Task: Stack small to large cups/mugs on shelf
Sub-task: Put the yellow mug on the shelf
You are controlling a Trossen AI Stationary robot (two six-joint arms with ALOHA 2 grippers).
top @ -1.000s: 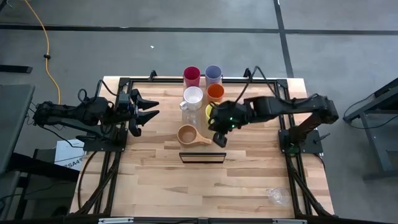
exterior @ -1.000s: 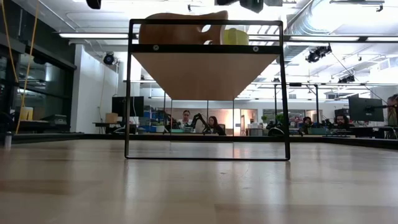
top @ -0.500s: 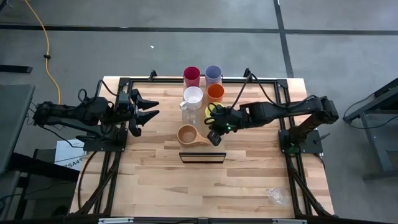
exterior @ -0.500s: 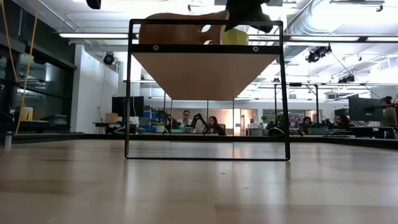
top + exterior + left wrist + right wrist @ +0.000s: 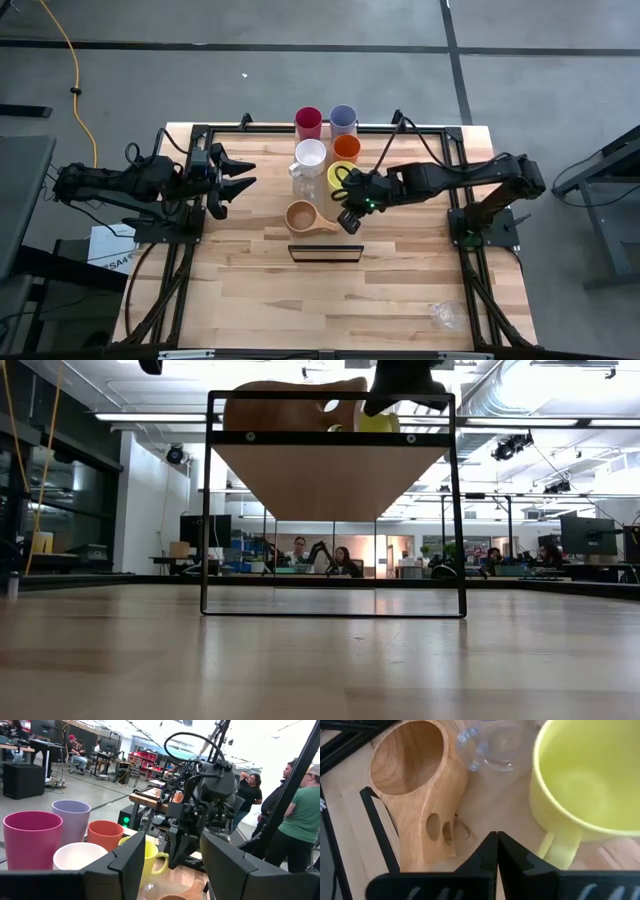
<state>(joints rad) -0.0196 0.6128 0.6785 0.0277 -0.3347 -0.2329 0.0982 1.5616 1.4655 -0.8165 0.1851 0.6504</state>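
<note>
Light-wood tabletop point(image 5: 250, 290): your right gripper point(image 5: 348, 220), fingers closed and empty, hung between brown wooden handled cup point(image 5: 303, 217) and yellow ceramic mug point(image 5: 340, 178). Left gripper point(image 5: 226, 183) waited open, near the tabletop's left edge.

The right gripper point(image 5: 349, 219) partly covers the yellow mug point(image 5: 338, 179).

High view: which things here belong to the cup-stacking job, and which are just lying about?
Job: red cup, lavender cup, orange cup, white mug, yellow mug, wooden cup, clear glass, shelf, right gripper.

Lying about: yellow cable, second clear glass near the table's corner.
</note>
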